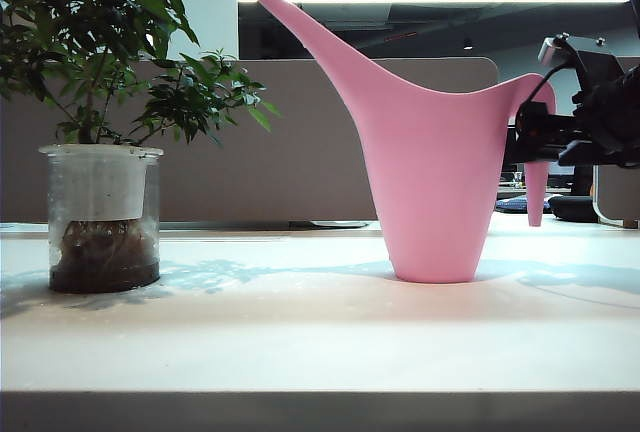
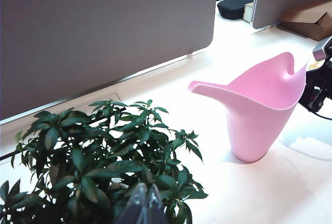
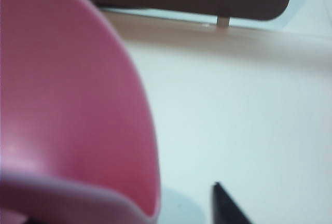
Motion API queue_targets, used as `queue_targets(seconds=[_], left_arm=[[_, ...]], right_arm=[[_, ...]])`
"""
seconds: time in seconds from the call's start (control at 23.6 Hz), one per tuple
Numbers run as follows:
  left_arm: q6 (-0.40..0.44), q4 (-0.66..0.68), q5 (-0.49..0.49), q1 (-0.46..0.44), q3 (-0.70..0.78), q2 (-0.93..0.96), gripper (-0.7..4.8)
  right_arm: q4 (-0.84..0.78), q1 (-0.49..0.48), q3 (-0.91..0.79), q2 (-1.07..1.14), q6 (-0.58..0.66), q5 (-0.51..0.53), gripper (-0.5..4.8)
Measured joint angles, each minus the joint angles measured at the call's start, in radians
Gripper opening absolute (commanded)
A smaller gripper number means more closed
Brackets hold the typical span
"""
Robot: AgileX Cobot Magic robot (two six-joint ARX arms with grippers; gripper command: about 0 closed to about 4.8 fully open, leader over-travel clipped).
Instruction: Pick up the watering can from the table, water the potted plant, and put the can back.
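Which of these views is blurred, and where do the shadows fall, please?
Right wrist view: watering can fills its left part, soft and out of focus. Exterior view: sharp, potted plant backlit, faint leaf shadows on the table. Left wrist view: crisp, evenly lit.

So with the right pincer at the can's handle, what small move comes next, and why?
Probably close the right pincer on the handle of the watering can. The can stands upright on the table, unlifted, and the pincer sits at the handle; whether it grips yet is unclear. The left pincer hovers above the potted plant.
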State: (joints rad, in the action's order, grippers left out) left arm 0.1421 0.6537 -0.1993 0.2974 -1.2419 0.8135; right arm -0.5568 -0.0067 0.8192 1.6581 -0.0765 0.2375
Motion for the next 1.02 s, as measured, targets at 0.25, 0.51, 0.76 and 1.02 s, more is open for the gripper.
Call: queue_targets(seconds=[0.25,0.51,0.76,1.02], left_arm=[[0.000,0.051,0.000,0.000,0.000,0.000,-0.05],[0.000,0.055,0.000,0.000,0.000,0.000,-0.05],[0.000,0.094,0.000,0.000,0.000,-0.005,-0.05],[0.000,0.141,0.000,0.000,0.000,-0.014,-0.05]], right_arm=[[-0.036,0.000,0.000,0.014,0.000,0.009,2.79],[-0.037,0.003,0.000,0.029,-0.001,0.029,1.97],[-0.056,0.003,0.000,0.029,0.000,0.032,1.60],[-0.072,0.003,0.000,0.029,0.000,0.034,1.12]])
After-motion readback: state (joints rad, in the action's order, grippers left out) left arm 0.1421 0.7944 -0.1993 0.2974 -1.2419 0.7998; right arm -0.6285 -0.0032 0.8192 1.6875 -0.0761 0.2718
